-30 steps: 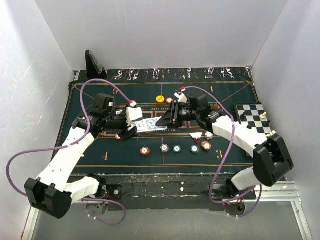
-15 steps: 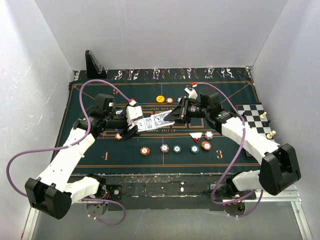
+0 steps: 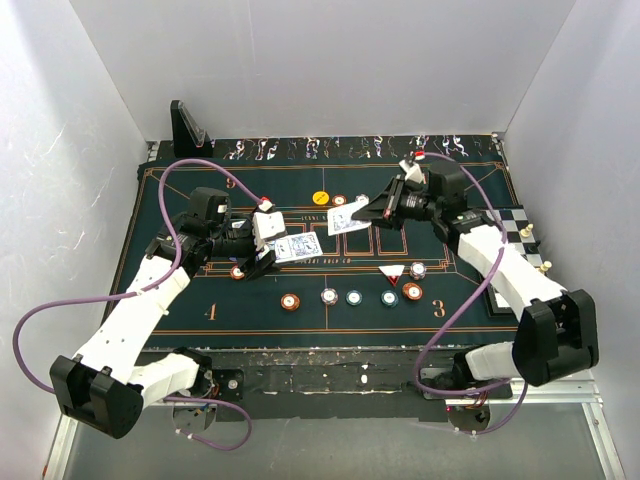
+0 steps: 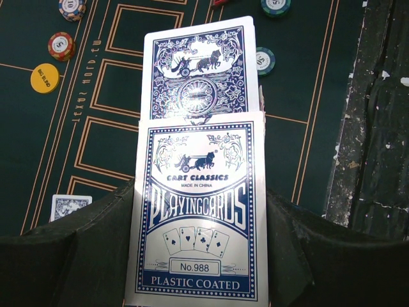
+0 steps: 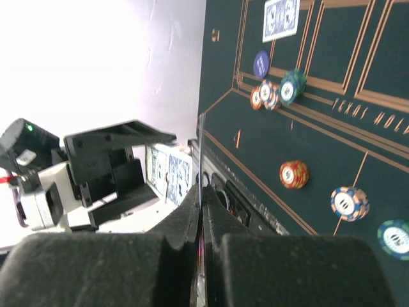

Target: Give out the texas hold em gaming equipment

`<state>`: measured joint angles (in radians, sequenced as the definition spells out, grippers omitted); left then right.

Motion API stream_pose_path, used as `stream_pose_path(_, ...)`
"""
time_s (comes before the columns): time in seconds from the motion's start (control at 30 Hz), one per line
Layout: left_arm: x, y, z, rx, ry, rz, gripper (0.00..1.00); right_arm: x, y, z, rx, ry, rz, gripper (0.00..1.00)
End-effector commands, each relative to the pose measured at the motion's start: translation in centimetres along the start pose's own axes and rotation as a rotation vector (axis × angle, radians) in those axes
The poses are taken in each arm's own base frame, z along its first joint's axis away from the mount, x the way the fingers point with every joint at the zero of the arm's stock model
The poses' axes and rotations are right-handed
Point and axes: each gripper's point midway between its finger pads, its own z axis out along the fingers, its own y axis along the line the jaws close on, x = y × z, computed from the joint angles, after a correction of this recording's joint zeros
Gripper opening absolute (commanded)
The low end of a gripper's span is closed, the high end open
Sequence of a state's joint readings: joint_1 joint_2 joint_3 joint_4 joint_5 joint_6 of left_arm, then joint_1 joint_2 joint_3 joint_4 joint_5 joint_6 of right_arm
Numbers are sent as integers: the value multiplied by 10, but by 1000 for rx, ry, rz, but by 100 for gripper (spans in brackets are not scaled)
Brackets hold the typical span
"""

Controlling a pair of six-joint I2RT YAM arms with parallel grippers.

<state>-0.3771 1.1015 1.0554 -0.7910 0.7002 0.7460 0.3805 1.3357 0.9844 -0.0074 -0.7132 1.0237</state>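
Two grasps: left end effector (image 3: 272, 250), "CART CLASSICS" card box (image 4: 198, 211); right end effector (image 3: 372, 213), single card (image 3: 347, 220).

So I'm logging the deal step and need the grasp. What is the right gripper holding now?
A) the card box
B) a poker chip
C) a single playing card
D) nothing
C: the right gripper is pinched on a single playing card, seen edge-on between its fingers in the right wrist view, while the card box sits in the left gripper.

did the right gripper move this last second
Yes, the right gripper, shut on a blue-backed playing card, moved right and farther back, now right of the yellow round chip.
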Motion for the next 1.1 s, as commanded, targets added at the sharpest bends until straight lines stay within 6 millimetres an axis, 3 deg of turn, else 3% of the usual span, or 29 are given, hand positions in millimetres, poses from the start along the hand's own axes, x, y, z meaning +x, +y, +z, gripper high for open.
stream_pose_path(0.0,-17,-3,-4,6,-63,31,0,-37,15,-1,-45,-28,-47,3)
stream_pose_path(0.07,-21,-5,-6,12,-75,34,0,-52,6,13,-28,-27,-47,1)
stream_pose_path(0.1,-23,-6,-6,18,-80,31,0,-59,-10,27,1,-7,-20,1)
stream_pose_path(0.33,-33,-9,-10,32,-105,6,0,-125,-67,93,131,-23,29,1)
stream_pose_path(0.5,-37,-12,-13,36,-120,1,0,-164,-85,131,170,-41,34,1)
stream_pose_path(0.6,-40,-13,-15,31,-126,3,0,-173,-99,153,197,-32,49,1)
stream_pose_path(0.8,-40,-11,-18,11,-123,10,0,-167,-115,192,286,-10,56,9)
stream_pose_path(1.07,-38,-10,-17,8,-120,9,0,-153,-139,211,364,-26,101,9)
